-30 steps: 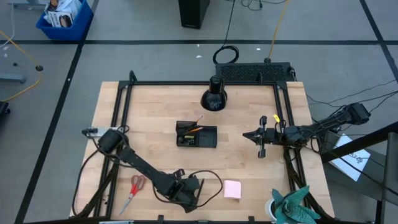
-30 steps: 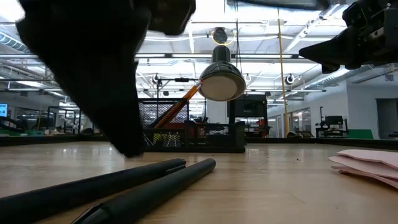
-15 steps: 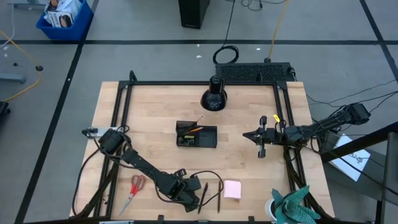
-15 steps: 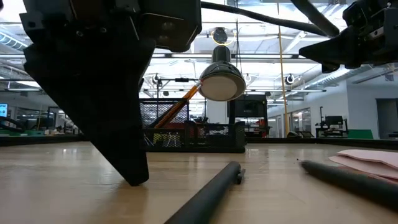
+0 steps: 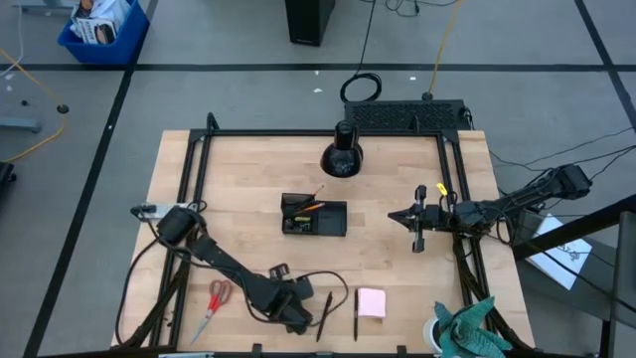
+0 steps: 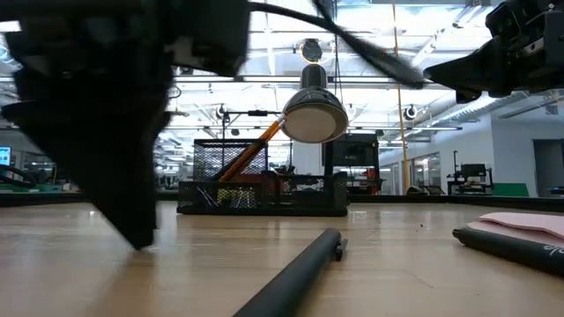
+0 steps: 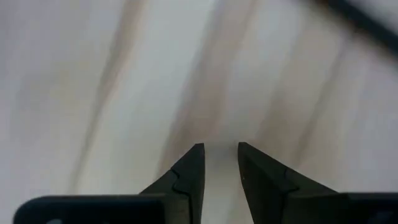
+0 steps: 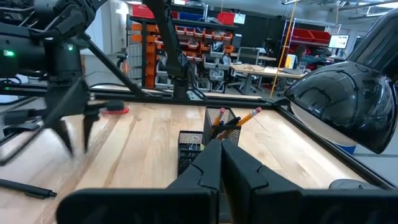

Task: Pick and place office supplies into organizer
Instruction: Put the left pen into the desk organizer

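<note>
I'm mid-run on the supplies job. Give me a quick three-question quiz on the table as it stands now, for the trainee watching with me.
1. True or false: the red-handled scissors lie inside the organizer.
2. Which lies nearest the pink sticky-note pad? A) the scissors B) a black pen C) the organizer
3. Fill in: the right tool waits at the table's right side, while the left tool, low at the front edge, holds ____.

Key: 1 false, they lie on the bare wood near the front left. 2 B. 3 nothing.
</note>
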Tool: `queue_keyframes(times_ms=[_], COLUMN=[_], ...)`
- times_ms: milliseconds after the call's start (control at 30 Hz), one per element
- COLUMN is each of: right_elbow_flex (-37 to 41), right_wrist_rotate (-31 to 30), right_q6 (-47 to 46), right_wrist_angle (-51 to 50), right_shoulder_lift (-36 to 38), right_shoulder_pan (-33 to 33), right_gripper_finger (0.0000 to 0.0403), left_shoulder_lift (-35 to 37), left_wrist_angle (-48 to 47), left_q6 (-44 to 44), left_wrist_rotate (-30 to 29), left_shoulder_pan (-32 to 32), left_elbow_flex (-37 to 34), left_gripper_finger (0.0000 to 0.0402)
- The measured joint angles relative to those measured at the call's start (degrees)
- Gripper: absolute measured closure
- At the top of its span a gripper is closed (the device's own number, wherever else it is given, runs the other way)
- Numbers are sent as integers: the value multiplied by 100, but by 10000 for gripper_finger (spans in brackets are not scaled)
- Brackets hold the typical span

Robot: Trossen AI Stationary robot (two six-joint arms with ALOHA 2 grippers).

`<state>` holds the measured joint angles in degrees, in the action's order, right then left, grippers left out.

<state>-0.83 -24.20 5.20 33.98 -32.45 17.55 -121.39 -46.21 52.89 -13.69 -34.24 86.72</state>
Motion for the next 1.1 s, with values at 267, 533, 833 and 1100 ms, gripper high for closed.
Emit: queue_keyframes(times_ms=[267, 533, 833, 1100], right_elbow_flex=[-2, -2, 0, -2], right_wrist_rotate=[-3, -7, -22, -21], right_q6=[14, 14, 43, 32], right_wrist_angle=[8, 8, 51, 50], right_shoulder_lift=[0, -22, -22, -22], right_shoulder_pan=[-1, 1, 0, -75], right_gripper_finger=[399, 399, 399, 399], left_shoulder_lift=[331, 342, 346, 331], left_wrist_angle=[-847, 532, 2151, 2813], left_q6=[523, -58, -1652, -2597], left_wrist_rotate=[-331, -389, 431, 988], left_shoulder_pan=[-157, -233, 37, 371], left_elbow_flex=[-4, -4, -2, -1], left_gripper_finger=[300, 300, 300, 339])
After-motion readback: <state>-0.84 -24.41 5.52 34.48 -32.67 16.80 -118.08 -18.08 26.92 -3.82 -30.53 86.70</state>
